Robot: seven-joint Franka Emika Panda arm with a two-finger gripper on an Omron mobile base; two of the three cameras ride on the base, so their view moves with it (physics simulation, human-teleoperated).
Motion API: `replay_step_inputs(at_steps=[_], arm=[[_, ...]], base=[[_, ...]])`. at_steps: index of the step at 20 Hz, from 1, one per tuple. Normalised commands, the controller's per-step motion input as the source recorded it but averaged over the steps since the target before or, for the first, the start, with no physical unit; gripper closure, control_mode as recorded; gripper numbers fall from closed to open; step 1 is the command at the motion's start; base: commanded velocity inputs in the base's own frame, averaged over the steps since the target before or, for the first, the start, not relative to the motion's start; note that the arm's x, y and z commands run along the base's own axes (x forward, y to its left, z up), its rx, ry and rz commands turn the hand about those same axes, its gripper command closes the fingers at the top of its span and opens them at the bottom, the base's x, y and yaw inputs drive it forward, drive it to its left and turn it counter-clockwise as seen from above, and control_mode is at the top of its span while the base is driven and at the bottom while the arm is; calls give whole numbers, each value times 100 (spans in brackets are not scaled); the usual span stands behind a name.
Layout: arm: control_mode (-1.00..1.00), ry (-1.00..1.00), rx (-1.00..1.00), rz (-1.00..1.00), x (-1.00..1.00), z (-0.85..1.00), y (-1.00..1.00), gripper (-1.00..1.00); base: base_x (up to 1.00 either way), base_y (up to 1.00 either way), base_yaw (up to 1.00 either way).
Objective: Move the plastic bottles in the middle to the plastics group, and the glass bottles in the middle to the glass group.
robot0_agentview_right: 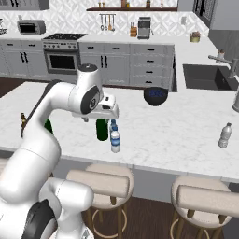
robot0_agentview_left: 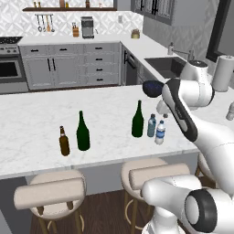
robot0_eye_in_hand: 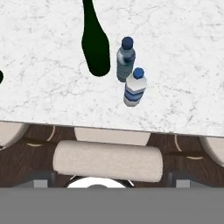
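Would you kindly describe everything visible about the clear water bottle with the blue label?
The clear water bottle is small, translucent plastic by its look, with a blue cap and blue-banded label. It stands upright on the marble counter near the front edge, nearest of the middle trio, close beside the bluish-teal bottle; contact between them is unclear. Nothing grips it.
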Motion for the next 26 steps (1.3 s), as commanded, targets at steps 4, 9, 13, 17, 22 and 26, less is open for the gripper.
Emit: replay_step_inputs(at_steps=[4, 9, 13, 17, 22, 26], arm=[[-100, 8, 0, 0, 46, -52, -42, -100], [-100, 17, 5, 0, 59, -37, -19, -100], [-100, 2, 1, 0, 48, -31, -2, -100], [-100, -9, 0, 0, 34, -36, 0, -100], [-100, -6, 0, 0, 38, -40, 1, -100], [-100, -8, 0, 0, 38, -42, 2, -100]], base=[[0, 0, 0], [0, 0, 0], [0, 0, 0], [0, 0, 0], [0, 0, 0], [0, 0, 0]])
